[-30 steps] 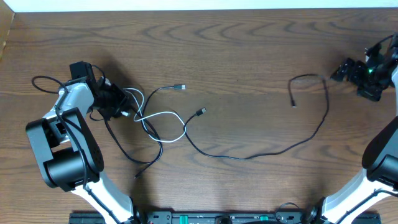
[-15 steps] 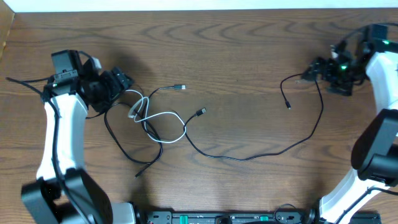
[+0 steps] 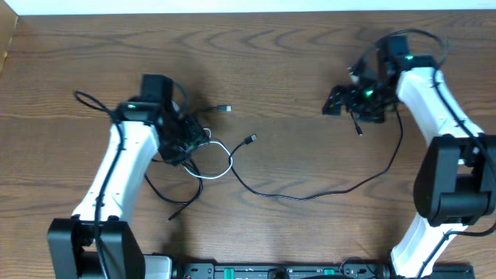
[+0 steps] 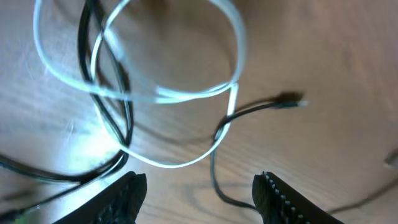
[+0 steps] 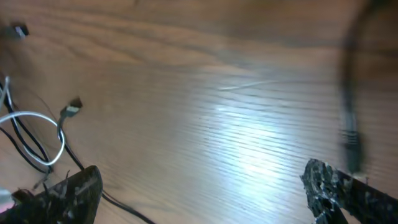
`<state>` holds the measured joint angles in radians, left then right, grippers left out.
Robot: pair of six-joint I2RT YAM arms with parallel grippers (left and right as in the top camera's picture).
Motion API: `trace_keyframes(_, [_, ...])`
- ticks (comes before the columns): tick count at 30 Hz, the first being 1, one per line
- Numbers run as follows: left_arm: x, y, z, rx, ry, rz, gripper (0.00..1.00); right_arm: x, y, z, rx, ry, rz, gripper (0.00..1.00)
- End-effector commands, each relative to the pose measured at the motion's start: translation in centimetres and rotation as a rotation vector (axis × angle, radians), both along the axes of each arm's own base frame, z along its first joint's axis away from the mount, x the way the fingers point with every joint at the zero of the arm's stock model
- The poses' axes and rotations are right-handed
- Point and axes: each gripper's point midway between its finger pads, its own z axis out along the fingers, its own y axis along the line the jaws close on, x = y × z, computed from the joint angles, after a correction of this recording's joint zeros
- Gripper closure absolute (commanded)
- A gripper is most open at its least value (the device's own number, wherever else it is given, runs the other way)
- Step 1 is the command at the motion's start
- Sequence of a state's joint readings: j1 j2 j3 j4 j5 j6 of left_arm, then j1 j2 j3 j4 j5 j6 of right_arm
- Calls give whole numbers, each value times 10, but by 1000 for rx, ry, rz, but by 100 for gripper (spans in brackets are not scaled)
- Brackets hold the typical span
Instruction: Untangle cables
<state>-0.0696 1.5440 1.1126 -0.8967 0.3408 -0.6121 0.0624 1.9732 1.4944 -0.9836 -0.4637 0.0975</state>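
Moved since earlier: both arms have swung inward over the brown wood-grain table [image 3: 294, 70] — left arm from the far left edge to just over the knot, right arm from the far right corner toward the black cord's free end.
Landmark: the knot of looped cords [image 3: 203, 155], left of table centre.
Thin white flexible cable [image 4: 186, 93]: coiled in loops at the knot.
Thin black flexible cable [image 3: 325, 192]: threads through the white loops, then runs in a long sag well to the right of the knot, rising to a plug end [image 3: 359, 130] under the right arm; another black plug [image 3: 250, 139] lies just right of the knot.
Left gripper [image 4: 199, 193]: jaws partly parted, nothing between them, hovering just above the knot.
Right gripper [image 5: 199, 186]: jaws spread wide, empty, well right of the knot, beside the black cord's far end.
Step in hand: approach, I judge — no cord yet gripped.
Next move calls for: left to pinch one white loop only, right to take the black end and draw it away from the knot.
In the way: black strands crossing under the white loops; a grab could catch both.
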Motion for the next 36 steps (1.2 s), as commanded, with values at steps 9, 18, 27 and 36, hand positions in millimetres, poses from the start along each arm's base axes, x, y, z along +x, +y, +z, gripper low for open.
trace_keyframes(9, [-62, 3, -59, 153, 274, 389, 49, -32, 69, -23, 13, 18, 164, 1])
trace_keyframes(18, [-43, -27, -89, 74, 135, 449, 49, -42, 109, -23, 16, -31, 273, 1])
trace_keyframes(27, [-37, -27, -93, 121, 85, 456, 90, -48, 120, -23, 16, -34, 308, 1])
trace_keyframes(36, [22, -72, -53, -191, -105, 392, 93, -63, 143, -10, 160, -54, 439, 28])
